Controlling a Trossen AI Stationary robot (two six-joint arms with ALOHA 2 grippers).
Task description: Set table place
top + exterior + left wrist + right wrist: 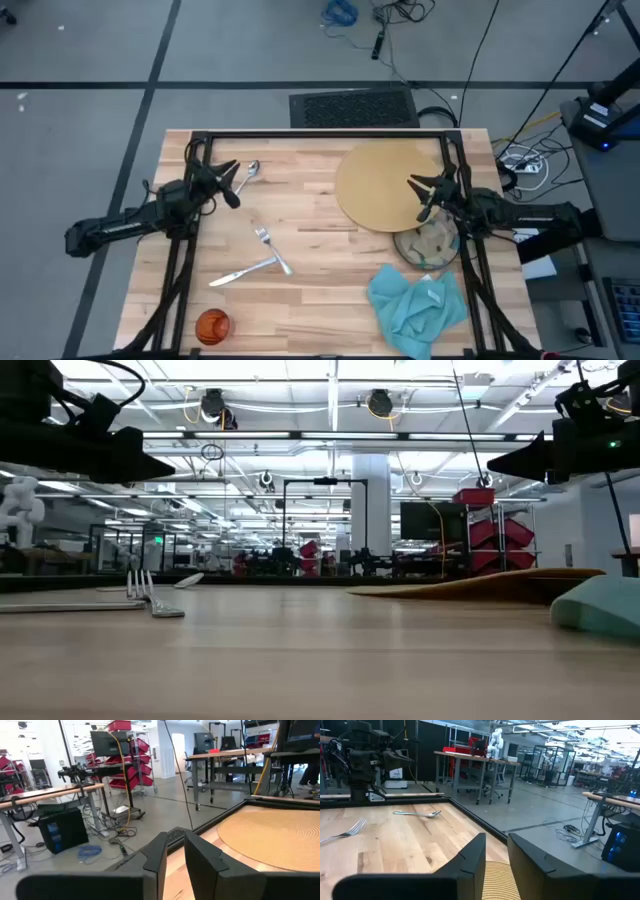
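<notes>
The round tan mat lies at the table's far right. Its near right edge overlaps the patterned glass bowl, and in the low view the mat slants up to the right. The crumpled teal napkin lies near the front right. The fork and knife lie mid-left, the spoon at the far left, and the orange cup at the front left. My left gripper hovers beside the spoon. My right gripper hovers over the mat's right part. Each shows a narrow empty gap between its fingers.
Black frame rails run along the table's far edge and down both sides under the arms. The wood between the cutlery and the napkin is bare. Beyond the table are a floor grate and cables.
</notes>
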